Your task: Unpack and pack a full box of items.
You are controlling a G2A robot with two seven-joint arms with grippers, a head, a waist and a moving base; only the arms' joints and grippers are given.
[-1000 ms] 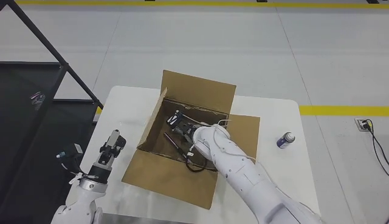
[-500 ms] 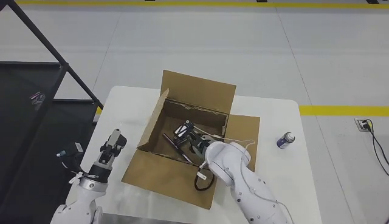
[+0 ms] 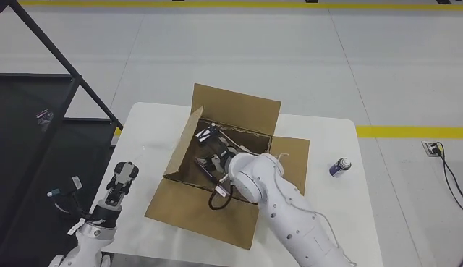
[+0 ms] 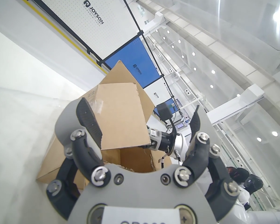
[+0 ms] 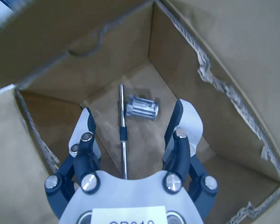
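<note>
While the right claw [image 5: 133,108] hangs spread wide inside the cardboard box [image 5: 177,47], I judge this to be an unpacking step, since two things lie on the box floor straight ahead of it. A thin metal rod [image 5: 122,120] lies flat with its long axis running between the two fingers, square to the line on which they close, so a plain descent and squeeze should catch it. A short ribbed metal sleeve [image 5: 142,110] lies just beside the rod, perhaps touching it, with its axis crosswise to the rod. I cannot tell which one I should go for, and closing could trap both. The left claw [image 4: 140,109], also spread and holding nothing, sits by the tabletop [image 3: 329,137] edge outside the box, so the right arm is plainly nearer. A small can [image 3: 338,167] stands on the tabletop to the right of the box.
</note>
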